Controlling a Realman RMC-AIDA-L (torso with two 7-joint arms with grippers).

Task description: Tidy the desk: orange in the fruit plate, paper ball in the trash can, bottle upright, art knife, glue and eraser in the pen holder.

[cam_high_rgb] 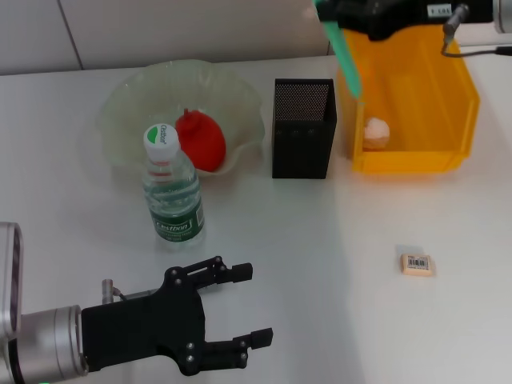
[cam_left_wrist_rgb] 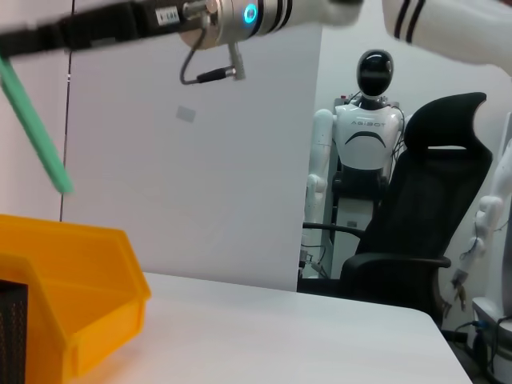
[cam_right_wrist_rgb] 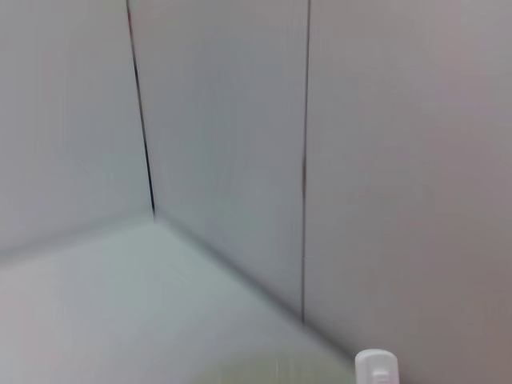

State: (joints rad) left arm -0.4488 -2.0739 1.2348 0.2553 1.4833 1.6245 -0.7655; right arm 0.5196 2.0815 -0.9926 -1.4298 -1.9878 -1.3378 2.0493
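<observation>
Open table in front, crowded back row.
The bottle (cam_high_rgb: 173,186) stands tight against the fruit plate (cam_high_rgb: 240,100); a narrow gap separates pen holder (cam_high_rgb: 302,128) from yellow bin (cam_high_rgb: 416,104); the eraser (cam_high_rgb: 417,263) lies alone.

Left gripper (cam_high_rgb: 240,308): matte black, visible screws, silver wrist cuff. Right arm (cam_high_rgb: 416,12): black, grey cable.

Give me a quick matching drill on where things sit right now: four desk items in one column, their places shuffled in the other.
Items:
1. paper ball
2. red fruit
3. eraser
4. bottle

Places:
A. in the glass fruit plate
B. lying on the bare table, on the right side
C. standing upright just in front of the plate
D. inside the yellow bin

Pairs: 1-D, 2-A, 3-B, 4-C
</observation>
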